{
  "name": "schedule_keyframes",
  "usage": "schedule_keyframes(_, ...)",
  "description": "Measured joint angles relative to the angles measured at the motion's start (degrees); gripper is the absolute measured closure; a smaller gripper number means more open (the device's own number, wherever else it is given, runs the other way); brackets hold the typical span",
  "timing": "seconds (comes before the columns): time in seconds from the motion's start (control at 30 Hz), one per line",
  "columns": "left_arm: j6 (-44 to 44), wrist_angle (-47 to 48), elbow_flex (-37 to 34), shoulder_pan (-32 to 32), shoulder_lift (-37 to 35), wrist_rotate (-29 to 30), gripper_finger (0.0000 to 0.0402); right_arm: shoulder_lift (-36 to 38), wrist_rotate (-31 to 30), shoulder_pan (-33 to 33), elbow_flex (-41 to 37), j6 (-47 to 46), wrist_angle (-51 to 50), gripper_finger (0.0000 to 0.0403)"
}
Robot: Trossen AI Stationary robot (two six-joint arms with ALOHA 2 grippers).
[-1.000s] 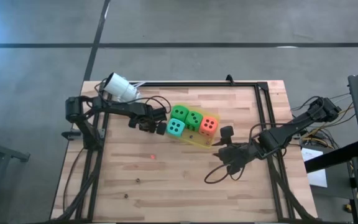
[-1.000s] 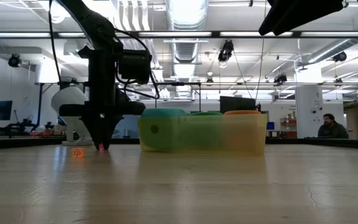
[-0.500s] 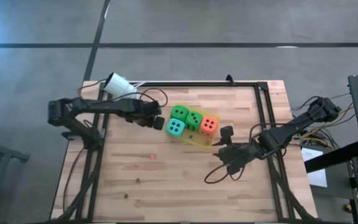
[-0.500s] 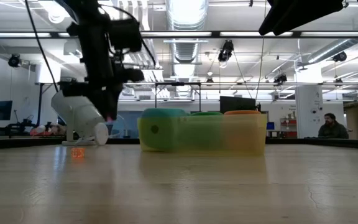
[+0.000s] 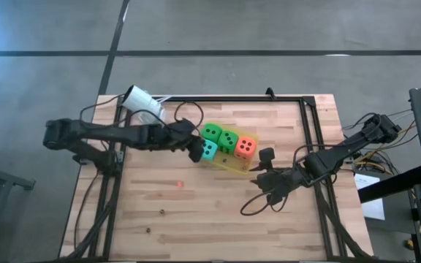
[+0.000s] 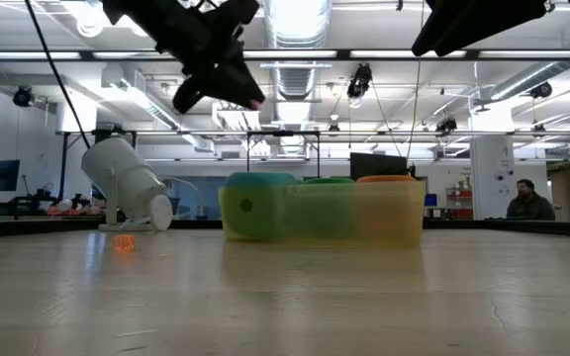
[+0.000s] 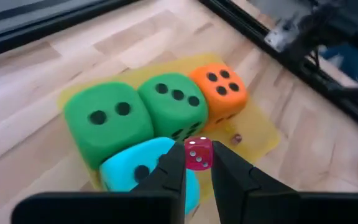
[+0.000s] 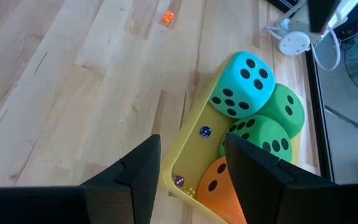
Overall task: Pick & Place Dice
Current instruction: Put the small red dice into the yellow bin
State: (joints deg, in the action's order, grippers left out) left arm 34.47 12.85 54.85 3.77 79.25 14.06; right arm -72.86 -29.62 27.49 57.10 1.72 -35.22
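Only left wrist view, end effector (image 7: 197, 163) gripping small red die (image 7: 197, 154)

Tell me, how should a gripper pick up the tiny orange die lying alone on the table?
Come straight down from above and pinch two opposite side faces of the tiny orange die. It lies flat on the bare wooden table with nothing beside it, and looks too low for a sideways approach.

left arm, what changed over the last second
The left gripper has lifted off the table beside the tray and swung over the teal die, now shut on a small pink die above the yellow tray. An orange small die stayed on the table. The four big dice, the white camera and the right gripper stayed put.
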Motion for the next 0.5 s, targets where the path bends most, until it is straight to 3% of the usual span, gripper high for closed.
schedule_keyframes(0.5, -10.6, -9.6, 0.7, -1.2, 12.9, -0.1, 0.0352, 0.0, 0.0, 0.0, 0.0, 0.0, 0.0, 0.0229)
